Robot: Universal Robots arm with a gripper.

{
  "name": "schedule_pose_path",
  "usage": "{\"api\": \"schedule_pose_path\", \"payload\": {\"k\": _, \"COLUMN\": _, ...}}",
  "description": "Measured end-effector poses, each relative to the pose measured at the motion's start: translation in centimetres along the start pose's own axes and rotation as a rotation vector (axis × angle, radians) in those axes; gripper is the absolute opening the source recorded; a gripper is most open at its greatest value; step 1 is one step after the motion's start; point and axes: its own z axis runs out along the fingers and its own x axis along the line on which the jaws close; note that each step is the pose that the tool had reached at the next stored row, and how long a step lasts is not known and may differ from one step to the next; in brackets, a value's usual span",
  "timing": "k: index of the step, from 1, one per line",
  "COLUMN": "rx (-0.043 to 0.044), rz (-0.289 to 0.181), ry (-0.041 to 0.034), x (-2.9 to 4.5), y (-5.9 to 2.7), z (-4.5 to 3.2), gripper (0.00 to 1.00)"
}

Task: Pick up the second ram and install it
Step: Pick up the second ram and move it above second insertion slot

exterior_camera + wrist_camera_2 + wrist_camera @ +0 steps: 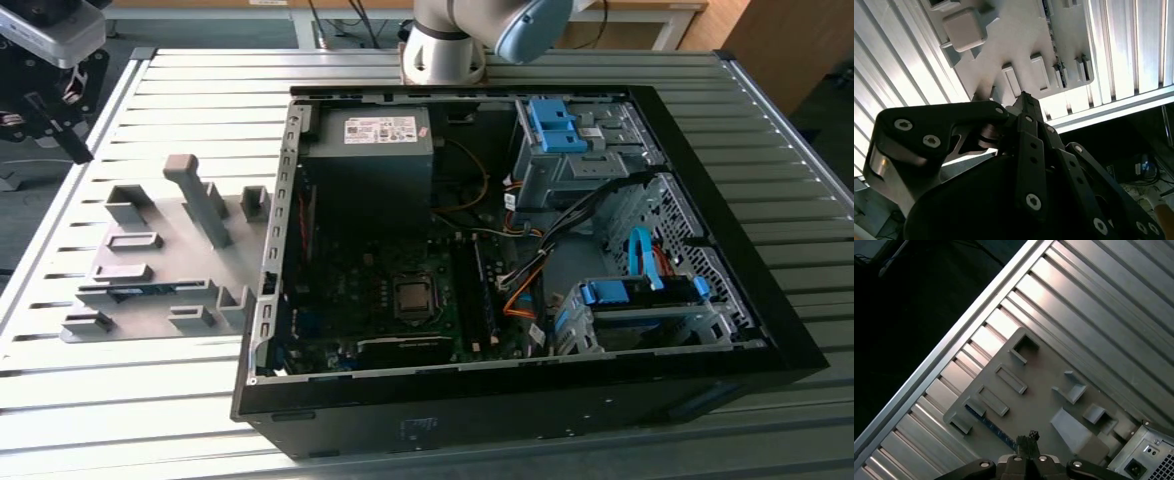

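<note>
The second ram [147, 288] is a thin blue stick lying in a slot of the grey fixture plate [160, 255], to the exterior view's left of the open computer case [534, 390]. The first wrist view shows the ram [991, 425] as a blue strip along the plate, close to the fingertips. My gripper [74, 145] hangs above the table's far left corner, well above the plate. In both wrist views its fingers meet at the tips [1027, 439] [1024, 100], shut with nothing held between them.
Inside the case, the motherboard has a processor socket [414, 297] with long memory slots [477, 295] beside it, plus a power supply [371, 150], cables and blue drive-bay latches [627, 292]. Upright grey blocks [200, 200] rise from the fixture plate. The slatted table edge [954, 340] lies near the plate.
</note>
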Motion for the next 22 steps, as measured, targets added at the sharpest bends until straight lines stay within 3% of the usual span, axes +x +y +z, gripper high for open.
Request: {"api": "schedule_pose_path", "payload": {"k": 22, "rx": -0.0009, "rz": -0.394, "ry": 0.0085, "x": 0.00, "y": -0.03, "z": 1.28, "gripper": 0.11}}
